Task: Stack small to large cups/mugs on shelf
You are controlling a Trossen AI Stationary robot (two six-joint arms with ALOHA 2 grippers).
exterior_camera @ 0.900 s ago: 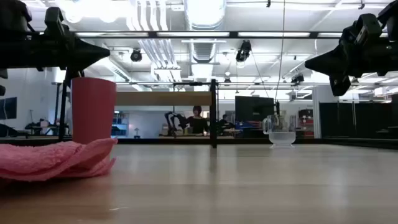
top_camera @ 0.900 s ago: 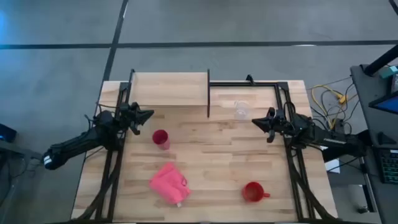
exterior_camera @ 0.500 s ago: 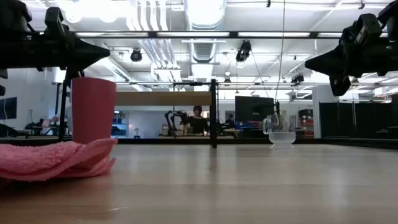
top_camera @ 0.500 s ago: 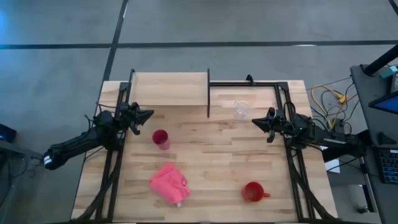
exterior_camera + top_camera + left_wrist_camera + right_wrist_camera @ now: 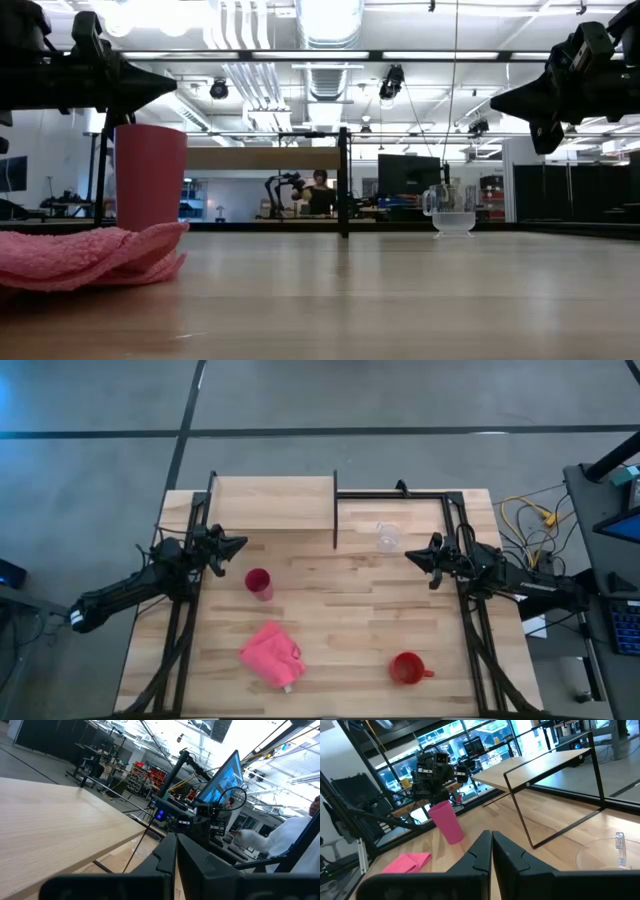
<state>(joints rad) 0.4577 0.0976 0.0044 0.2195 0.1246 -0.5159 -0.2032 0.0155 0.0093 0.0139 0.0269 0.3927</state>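
On the tabletop, tumbler, mug and clear cup stood apart; shelf bare (nothing stacked); left gripper and right gripper hung clenched, empty.

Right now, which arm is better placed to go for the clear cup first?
Right, probably. The right gripper hangs beside the clear cup, fingers shut, while the left gripper sits across the table, nearer the tumbler.
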